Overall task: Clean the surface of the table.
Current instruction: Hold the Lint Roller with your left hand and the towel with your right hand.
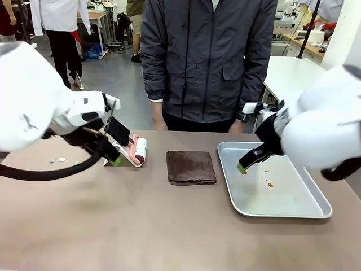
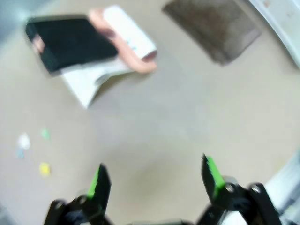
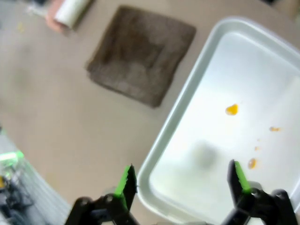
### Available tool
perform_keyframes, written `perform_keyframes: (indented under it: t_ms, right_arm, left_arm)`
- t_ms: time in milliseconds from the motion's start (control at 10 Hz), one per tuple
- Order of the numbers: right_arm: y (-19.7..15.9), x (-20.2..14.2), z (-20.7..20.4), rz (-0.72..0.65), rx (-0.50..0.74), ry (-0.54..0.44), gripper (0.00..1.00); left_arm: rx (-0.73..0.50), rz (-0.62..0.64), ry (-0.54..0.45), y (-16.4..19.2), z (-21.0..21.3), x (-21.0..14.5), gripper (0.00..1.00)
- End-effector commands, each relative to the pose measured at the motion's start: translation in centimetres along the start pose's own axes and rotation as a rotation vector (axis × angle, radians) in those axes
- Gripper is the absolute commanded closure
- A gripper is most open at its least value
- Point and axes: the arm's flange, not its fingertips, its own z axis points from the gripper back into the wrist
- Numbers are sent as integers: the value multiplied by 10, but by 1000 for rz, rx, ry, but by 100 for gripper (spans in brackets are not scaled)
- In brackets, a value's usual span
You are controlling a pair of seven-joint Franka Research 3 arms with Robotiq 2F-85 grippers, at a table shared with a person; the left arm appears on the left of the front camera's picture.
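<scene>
Wide, smooth, matte taupe-brown rectangular table (image 1: 113,226) nearest the front camera, running from the bottom edge to the far side. Standing at 12 o'clock behind it, person (image 1: 208,56) in a dark grey zip jacket. At 3 o'clock on the tabletop, shallow silver rectangular metal tray (image 1: 293,197). Near centre, just left of the tray and apart from it, folded dark brown square cloth (image 1: 190,167), lying flat. At 10 o'clock, pink-handled lint roller (image 1: 139,151) with a white roll, touching a white stand (image 2: 82,86) topped by a flat black block (image 2: 70,42). Over bare tabletop near the roller, left gripper (image 2: 154,176), green-padded fingers spread apart, holding nothing. Above the tray's near corner, right gripper (image 3: 180,176), fingers likewise wide apart and empty. At 9 o'clock, a few tiny pale scraps (image 1: 59,160) on the table. Inside the tray, small orange specks (image 1: 270,184).
</scene>
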Motion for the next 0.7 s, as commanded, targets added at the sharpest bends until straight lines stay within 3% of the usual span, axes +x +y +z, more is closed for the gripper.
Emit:
perform_keyframes:
  t_ms: [0, 200, 600]
  right_arm:
    - [-11, -20, 53, -228, 153, -60, 0]
    - [-24, -40, 84, -325, 356, -112, 0]
    - [-101, -103, 116, -650, 622, -284, 0]
  left_arm:
    - [1, 193, 30, 10, 49, -6, 0]
    - [-202, 237, -58, 26, 77, -15, 0]
    - [-535, 437, -215, 120, 93, -60, 0]
